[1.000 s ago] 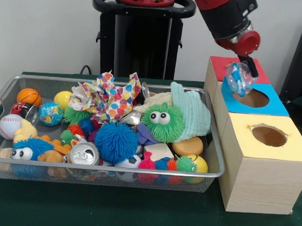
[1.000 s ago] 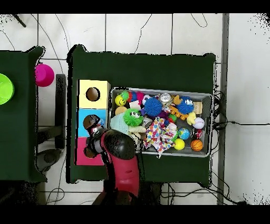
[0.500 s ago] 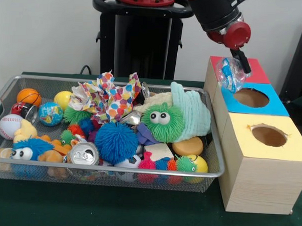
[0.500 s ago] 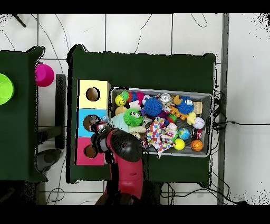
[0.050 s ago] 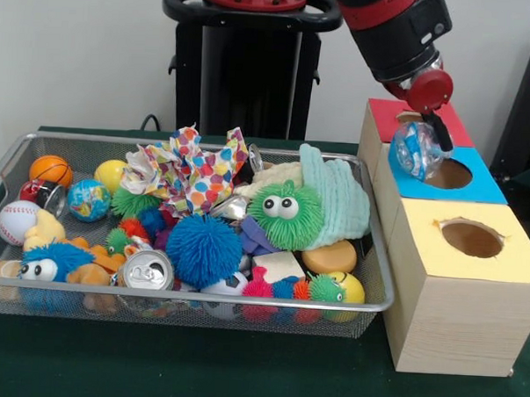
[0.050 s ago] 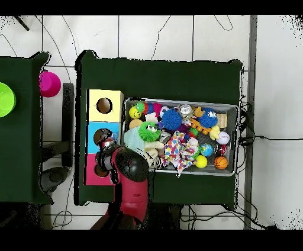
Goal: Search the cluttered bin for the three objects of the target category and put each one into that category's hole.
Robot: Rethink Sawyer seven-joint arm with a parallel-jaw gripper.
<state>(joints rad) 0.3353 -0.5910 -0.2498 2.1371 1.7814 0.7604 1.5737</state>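
The gripper (image 5: 423, 135) was clamped on a crumpled clear plastic bottle with a blue label (image 5: 417, 150), which hung just over the near-left rim of the blue hole (image 5: 447, 174), carried high enough to clear the box top; my judgement was that it sat there to be centred over the opening before release, since from this spot it might catch the rim. In the overhead view the arm covered most of the bottle, so only the front view showed the grip. The blue hole belonged to the middle section of a wooden box (image 5: 436, 303) standing on the bench (image 5: 240, 373) just beside the wire bin (image 5: 199, 294); a red section (image 5: 453, 128) lay behind it and a yellow section with its own hole (image 5: 472, 237) lay in front. What lay inside the holes could not be seen. The bin was crowded: a green googly-eyed puffer ball (image 5: 285, 213), a blue puffer ball (image 5: 203, 249), a mint knitted cloth (image 5: 340, 202), spotted wrapping paper (image 5: 191, 173), a drinks can (image 5: 147, 271), a baseball (image 5: 16, 221), a small basketball (image 5: 51, 168) and a globe ball (image 5: 89, 200) among others. Several balls remained there.
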